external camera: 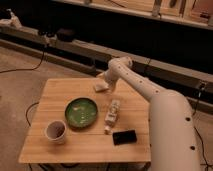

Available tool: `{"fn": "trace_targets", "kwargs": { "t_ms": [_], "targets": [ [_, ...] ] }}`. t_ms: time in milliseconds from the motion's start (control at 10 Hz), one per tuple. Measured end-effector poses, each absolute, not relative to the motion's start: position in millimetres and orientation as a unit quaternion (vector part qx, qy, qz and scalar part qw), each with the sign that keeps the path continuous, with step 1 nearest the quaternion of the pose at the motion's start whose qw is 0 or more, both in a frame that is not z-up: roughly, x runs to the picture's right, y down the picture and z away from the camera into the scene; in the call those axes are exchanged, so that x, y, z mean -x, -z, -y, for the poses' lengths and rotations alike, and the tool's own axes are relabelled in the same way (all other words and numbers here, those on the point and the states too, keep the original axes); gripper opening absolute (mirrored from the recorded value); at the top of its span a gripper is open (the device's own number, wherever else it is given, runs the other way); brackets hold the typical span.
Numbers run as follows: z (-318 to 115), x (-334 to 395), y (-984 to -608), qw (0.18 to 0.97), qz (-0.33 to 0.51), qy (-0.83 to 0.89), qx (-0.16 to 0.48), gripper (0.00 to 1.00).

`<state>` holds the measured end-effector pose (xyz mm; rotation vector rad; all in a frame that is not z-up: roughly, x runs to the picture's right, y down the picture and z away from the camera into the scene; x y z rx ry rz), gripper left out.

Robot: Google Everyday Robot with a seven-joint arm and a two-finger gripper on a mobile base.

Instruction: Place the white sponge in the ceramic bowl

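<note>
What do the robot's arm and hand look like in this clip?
The arm is smooth, off-white and tubular, thickening from a slim forearm to a bulky rounded segment nearest the camera, with small dark dots along it. Some loose cables show. The hand, pale too, is by the white sponge at the far edge of the table.
</note>
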<state>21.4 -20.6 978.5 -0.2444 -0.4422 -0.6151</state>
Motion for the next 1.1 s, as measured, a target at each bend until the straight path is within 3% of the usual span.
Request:
{"fn": "trace_targets", "kwargs": {
  "t_ms": [1100],
  "targets": [
    [21.7, -39.1, -1004.2, 0.926, 0.225, 0.267, 0.14, 0.8]
  ]
}}
